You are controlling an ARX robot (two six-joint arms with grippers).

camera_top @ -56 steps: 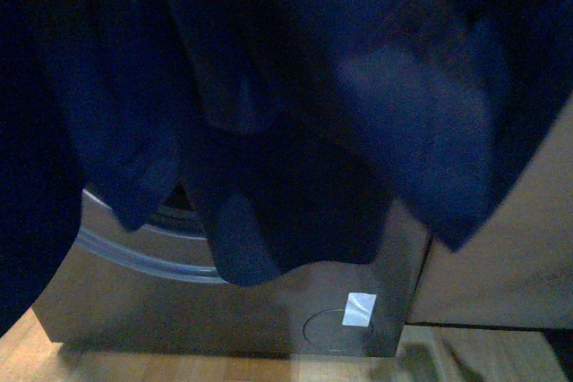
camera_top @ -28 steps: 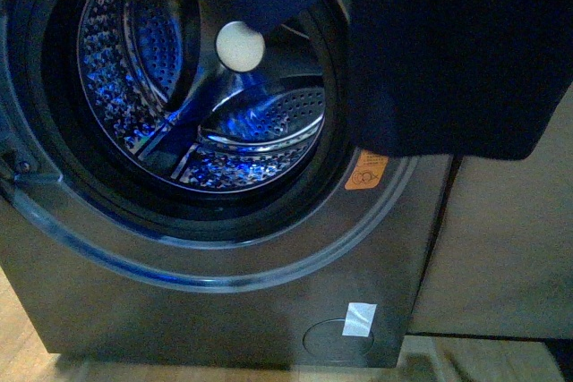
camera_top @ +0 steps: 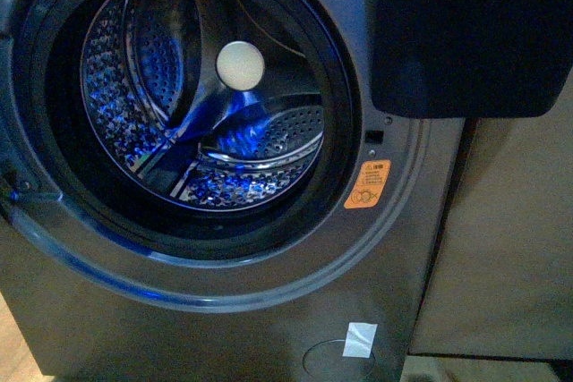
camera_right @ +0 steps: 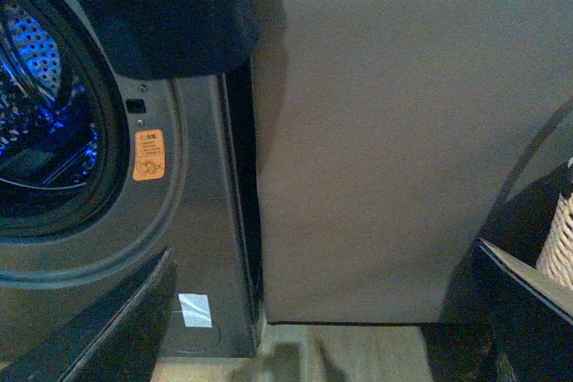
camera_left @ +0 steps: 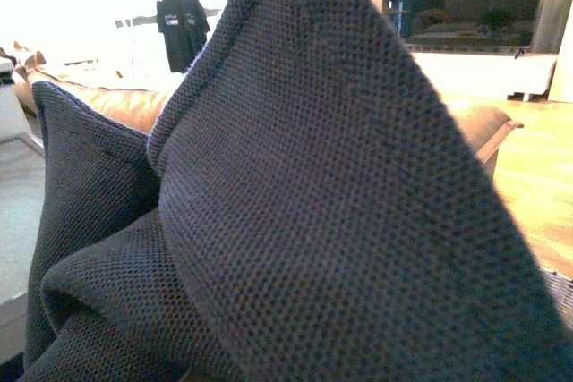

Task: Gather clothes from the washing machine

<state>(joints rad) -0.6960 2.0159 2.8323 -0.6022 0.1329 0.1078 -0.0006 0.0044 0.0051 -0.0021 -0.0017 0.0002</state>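
The washing machine (camera_top: 224,310) stands grey and close, and its perforated steel drum (camera_top: 179,123) shows through the porthole with no fabric inside. The clothes (camera_top: 466,33), dark navy, hang as a block at the upper right of the front view, over the machine's top corner. In the left wrist view the same knit fabric (camera_left: 295,221) fills nearly the whole picture and hides my left gripper, which is shut on it. My right gripper (camera_right: 322,328) is open and holds nothing. It is low beside the machine's right edge, and the clothes' lower hem (camera_right: 170,15) hangs above it.
An orange sticker (camera_top: 368,184) and a white tag (camera_top: 360,339) mark the machine's front. A beige panel (camera_right: 403,149) stands right of the machine. A woven wicker basket (camera_right: 560,248) shows at the far edge of the right wrist view. Wooden floor (camera_right: 358,355) lies below.
Two seconds ago the clothes draped over almost the whole front view. They have risen and drawn to the upper right, uncovering the porthole and drum.
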